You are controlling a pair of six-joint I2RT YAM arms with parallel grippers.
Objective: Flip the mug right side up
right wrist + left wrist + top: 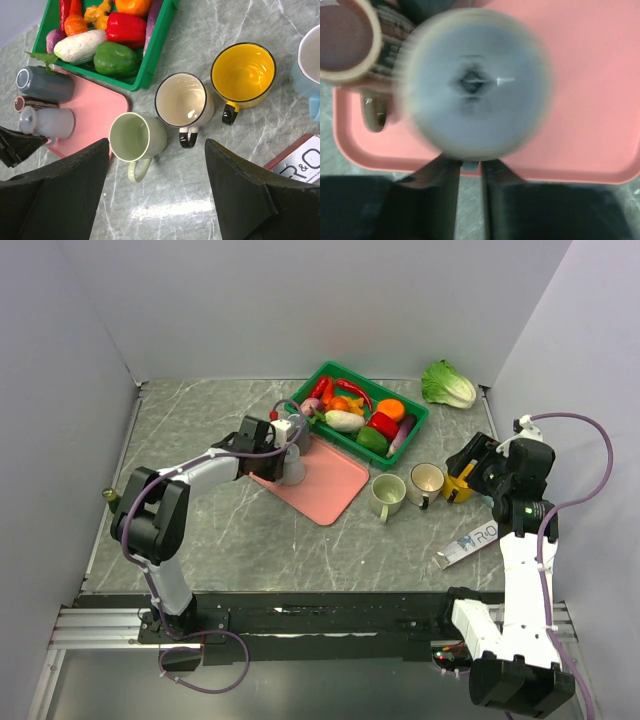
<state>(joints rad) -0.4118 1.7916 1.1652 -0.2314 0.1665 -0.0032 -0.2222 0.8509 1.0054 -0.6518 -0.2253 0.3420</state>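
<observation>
The grey marbled table (200, 530) carries a pink tray (330, 485) under the left gripper's (470, 170) jaws, with a green bin (380, 387) beyond them. Ahead of the right gripper's (157, 142) spread jaws stand a green mug (136, 137), a white mug (182, 100) and a yellow mug (243, 74). A labelled box (300, 160) lies by its right jaw, and a lettuce (447, 385) lies well beyond.

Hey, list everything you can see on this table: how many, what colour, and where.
bin: one, green, far centre
vegetables: several, mixed colours, in the bin
cabbage: one, green, far right
tray: one, pink, beside the bin
light grey mug: one, on the tray, base up
dark grey mug: one, on the tray
brown mug: one, on the tray, mostly hidden
pale green mug: one, upright, right of the tray
cream mug: one, black rim, upright
yellow mug: one, upright
blue mug: one, partly in view
printed box: one, white, near right
left fingers: black, close together at the light grey mug
right fingers: black, wide open
</observation>
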